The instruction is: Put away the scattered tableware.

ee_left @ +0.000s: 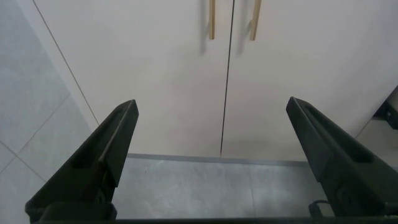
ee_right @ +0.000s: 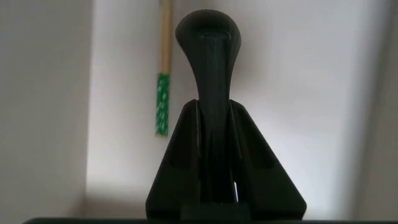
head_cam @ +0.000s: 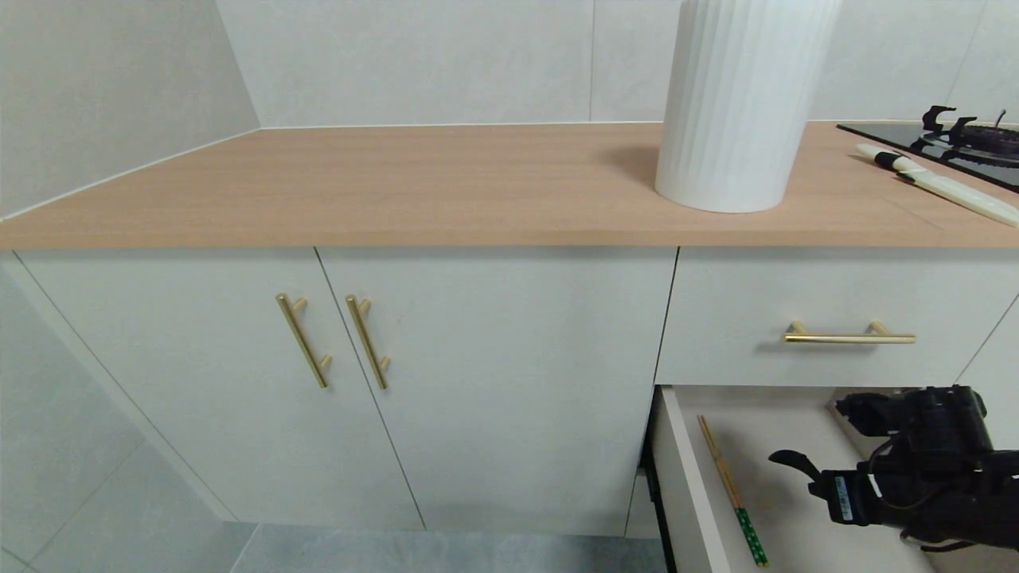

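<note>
We find the pair of wooden chopsticks with green patterned ends (head_cam: pixel 731 493) lying inside the open white drawer (head_cam: pixel 685 469), close along its left wall. This suggests they are put away. Their long axis runs front to back, with the green ends toward the drawer front and the bare tips toward the cabinet. The right gripper (head_cam: pixel 786 459) hangs over the drawer floor beside them, jaws closed on something black. The left gripper (ee_left: pixel 211 106) sits low before the cabinet doors, jaws spread wide. A pale knife with a black band (head_cam: pixel 939 185) lies on the wooden counter (head_cam: pixel 398 183), likely our next piece.
</note>
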{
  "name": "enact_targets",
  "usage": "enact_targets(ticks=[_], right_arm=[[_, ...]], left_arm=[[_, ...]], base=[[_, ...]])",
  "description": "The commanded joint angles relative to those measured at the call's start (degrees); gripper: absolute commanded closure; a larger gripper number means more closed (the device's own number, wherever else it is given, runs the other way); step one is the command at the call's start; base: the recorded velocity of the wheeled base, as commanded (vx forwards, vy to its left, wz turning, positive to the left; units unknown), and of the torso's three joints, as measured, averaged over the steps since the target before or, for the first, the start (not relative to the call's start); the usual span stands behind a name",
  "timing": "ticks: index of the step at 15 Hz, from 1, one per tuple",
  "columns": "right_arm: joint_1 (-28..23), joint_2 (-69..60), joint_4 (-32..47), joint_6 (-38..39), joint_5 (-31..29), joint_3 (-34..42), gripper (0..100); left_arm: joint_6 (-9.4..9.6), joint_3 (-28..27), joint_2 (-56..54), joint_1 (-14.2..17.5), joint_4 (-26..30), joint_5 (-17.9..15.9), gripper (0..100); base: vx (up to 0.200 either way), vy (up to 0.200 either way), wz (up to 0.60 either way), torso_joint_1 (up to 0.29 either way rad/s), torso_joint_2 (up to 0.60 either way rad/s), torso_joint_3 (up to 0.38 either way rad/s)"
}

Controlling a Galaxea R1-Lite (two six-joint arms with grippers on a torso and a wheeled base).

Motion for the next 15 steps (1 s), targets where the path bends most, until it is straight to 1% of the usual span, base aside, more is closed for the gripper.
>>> enact_targets(ticks=[1, 3, 9, 11, 15], right_arm=[[0.78, 8.65, -4.76, 1.25, -1.03, 1.27, 100], [1.4, 14.54, -13.02, 1.25, -4.73, 2.86, 100], [2.19, 24.56, -27.34, 1.34, -9.12, 4.53, 100], [2.19, 25.7, -30.68, 1.34, -9.56, 5.32, 100], [2.19, 26.23, -31.56, 1.34, -10.26, 5.4, 100]], left_arm=[[-0.01, 0.0, 0.02, 0.02, 0.0, 0.04, 0], [-0.01, 0.0, 0.02, 0.11, 0.0, 0.04, 0], [-0.01, 0.0, 0.02, 0.11, 0.0, 0.04, 0], [-0.01, 0.0, 0.02, 0.02, 0.0, 0.04, 0], [-0.01, 0.0, 0.02, 0.11, 0.0, 0.04, 0]], base=[[0.0, 0.0, 0.0, 0.0, 0.0, 0.0], [0.0, 0.0, 0.0, 0.0, 0.0, 0.0], [0.0, 0.0, 0.0, 0.0, 0.0, 0.0], [0.0, 0.0, 0.0, 0.0, 0.0, 0.0], [0.0, 0.0, 0.0, 0.0, 0.0, 0.0]])
